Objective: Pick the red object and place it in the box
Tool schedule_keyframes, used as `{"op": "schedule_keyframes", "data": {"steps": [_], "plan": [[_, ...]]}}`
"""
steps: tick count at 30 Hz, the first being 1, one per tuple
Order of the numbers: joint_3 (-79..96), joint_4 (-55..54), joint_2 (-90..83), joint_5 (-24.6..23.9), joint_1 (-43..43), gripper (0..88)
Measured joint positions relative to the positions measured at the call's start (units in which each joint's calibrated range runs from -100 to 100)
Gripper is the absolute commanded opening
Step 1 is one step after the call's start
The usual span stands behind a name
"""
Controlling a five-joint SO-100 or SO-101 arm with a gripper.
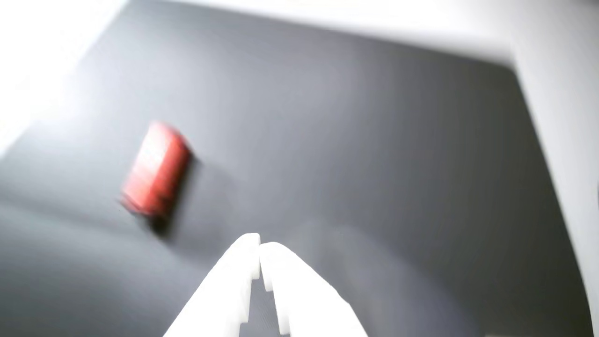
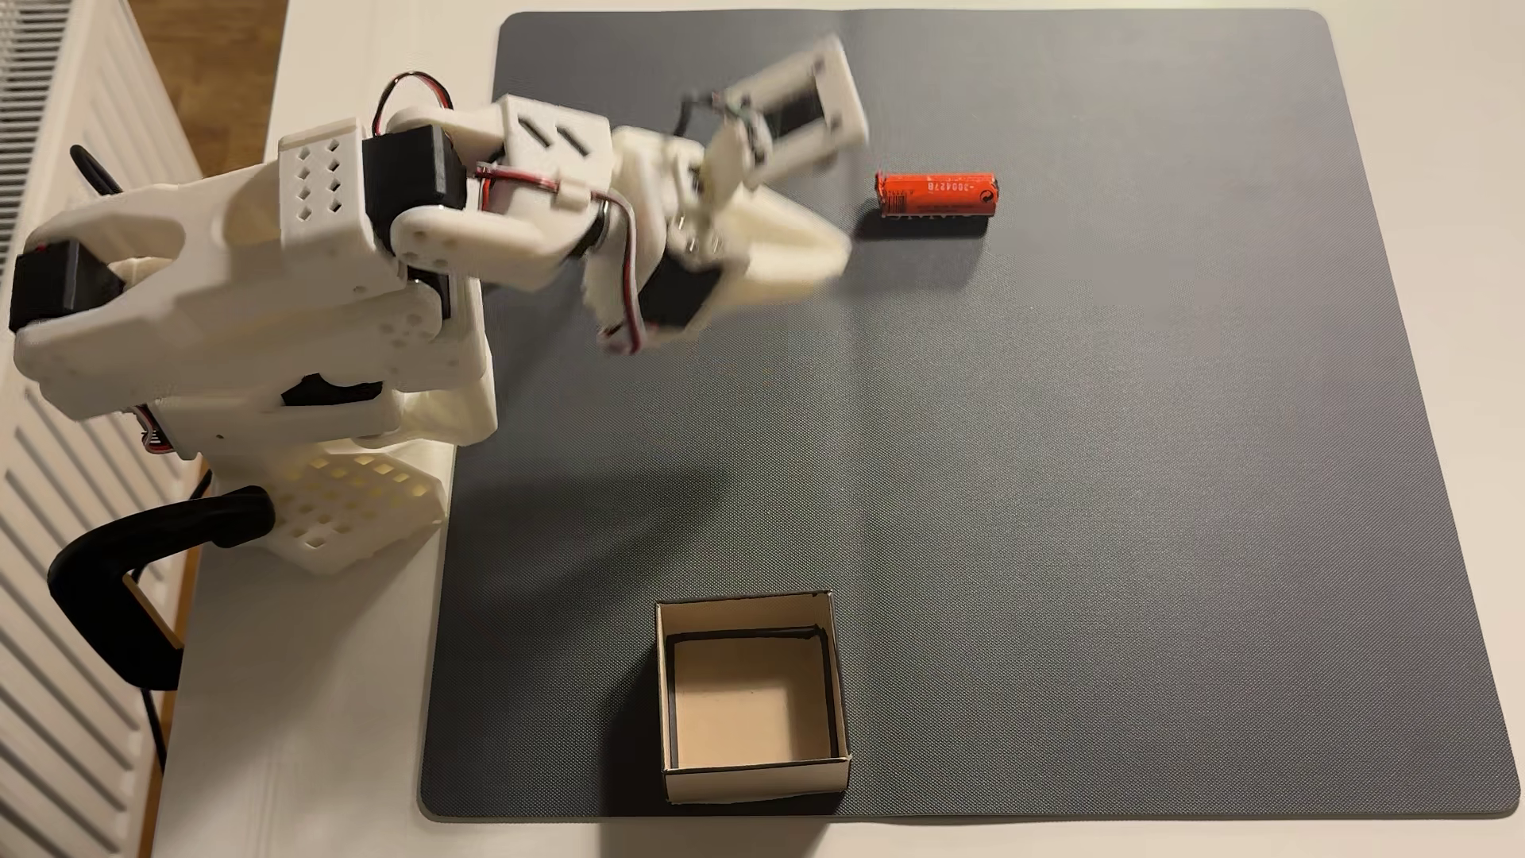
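The red object point(image 2: 937, 195) is a small orange-red cylinder with dark print, lying on its side. It rests on a grey mat point(image 2: 1073, 495) over a white table point(image 2: 313, 701). My gripper point(image 1: 260, 256) is clenched, empty.

red object point(image 1: 156, 169) motion-blurred in wrist view | gripper point(image 2: 833, 247) blurred in fixed view

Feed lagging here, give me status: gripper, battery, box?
White two-finger gripper shut, empty. Orange-red cylinder lying on grey mat, untouched. Beige cardboard box empty. No obstruction.
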Motion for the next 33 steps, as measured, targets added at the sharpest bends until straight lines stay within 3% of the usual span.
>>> {"op": "schedule_keyframes", "data": {"steps": [5,14,23,33], "plan": [[-0.2,-8.2,0.0,-0.5,-5.3,0.8],[-8.6,8.6,0.0,-3.2,-7.6,0.8],[-14.3,10.9,7.7,-7.4,-8.1,1.0],[-21.9,-6.9,41.2,-8.3,-10.5,22.4]]}}
